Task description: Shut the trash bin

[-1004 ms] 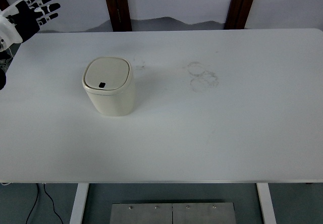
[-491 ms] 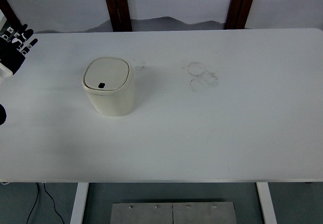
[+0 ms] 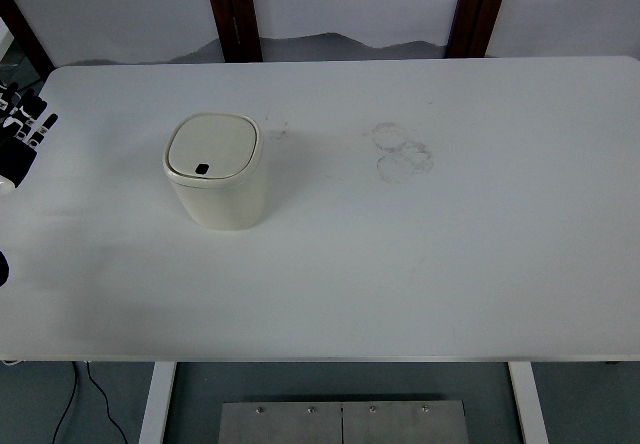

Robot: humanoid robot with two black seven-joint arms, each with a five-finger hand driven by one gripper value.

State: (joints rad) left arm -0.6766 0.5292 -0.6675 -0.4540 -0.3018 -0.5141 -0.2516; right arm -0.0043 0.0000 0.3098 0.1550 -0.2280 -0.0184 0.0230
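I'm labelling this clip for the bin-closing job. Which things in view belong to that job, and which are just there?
Part of the job:
- trash bin, cream, lid down flat
- left hand, at the table's left edge, well clear of the bin

Just there:
- white table
- faint ring marks right of the bin

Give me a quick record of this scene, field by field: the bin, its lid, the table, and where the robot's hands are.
bin: cream trash bin, upright on the table's left half
lid: lid down flat, looks closed
table: white table, faint ring marks right of the bin
left hand: left hand at the left edge, fingers extended, holding nothing, well apart from the bin
right hand: not in view
task status: bin appears closed
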